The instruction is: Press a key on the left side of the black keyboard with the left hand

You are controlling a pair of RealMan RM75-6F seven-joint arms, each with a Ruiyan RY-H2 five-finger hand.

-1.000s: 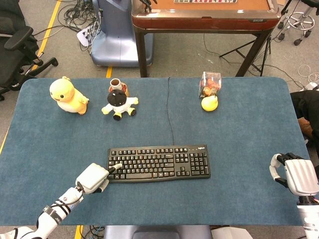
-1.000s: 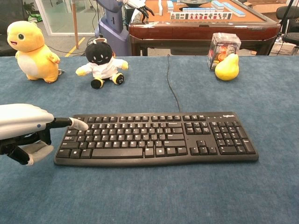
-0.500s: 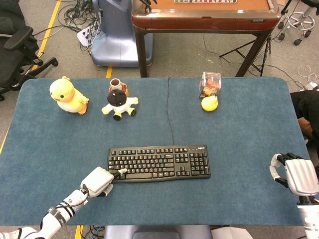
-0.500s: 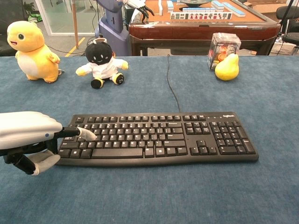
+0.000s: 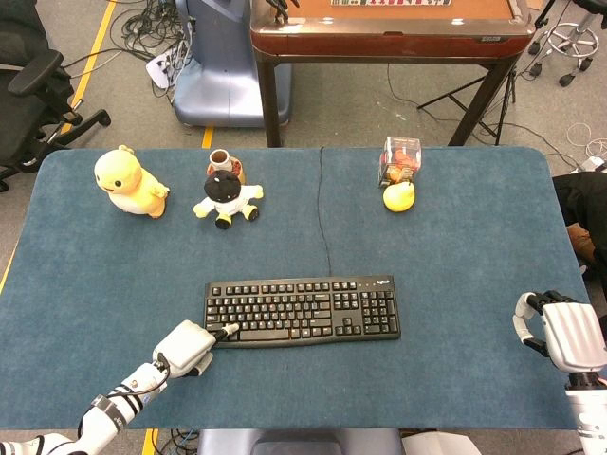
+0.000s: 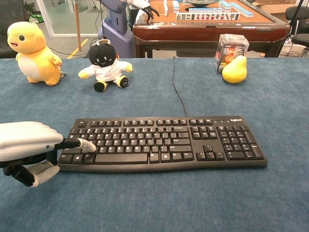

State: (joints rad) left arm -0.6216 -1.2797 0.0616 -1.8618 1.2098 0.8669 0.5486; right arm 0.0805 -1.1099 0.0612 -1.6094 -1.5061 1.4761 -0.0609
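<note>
the left hand (image 6: pixel 29 147) lies low at the near left corner of the black keyboard (image 6: pixel 161 143), palm down, one finger (image 6: pixel 87 145) stretched out flat with its tip on a key in the lower left rows; the other fingers are curled under, holding nothing. in the head view the left hand (image 5: pixel 188 345) sits at the keyboard's (image 5: pixel 302 310) front left corner, its forearm running back toward the table's near edge.

the right hand (image 5: pixel 566 334) rests far off at the table's right edge, well apart from the keyboard, its fingers curled with thumb tip and fingertip meeting, nothing in them.

the keyboard lies square in the middle of the blue table (image 5: pixel 455 246), its cable (image 5: pixel 325 218) running straight to the far edge. along the far side stand a yellow plush chick (image 6: pixel 33 53), a black-headed plush doll (image 6: pixel 105 60) and, to the right, a clear box (image 6: pixel 231 48) with a yellow pear toy (image 6: pixel 234 70) just in front of it. beyond the table are a brown game table (image 6: pixel 207 21), a grey-blue machine base (image 5: pixel 213 66), an office chair (image 5: pixel 28 85) and loose cables on the floor.
</note>
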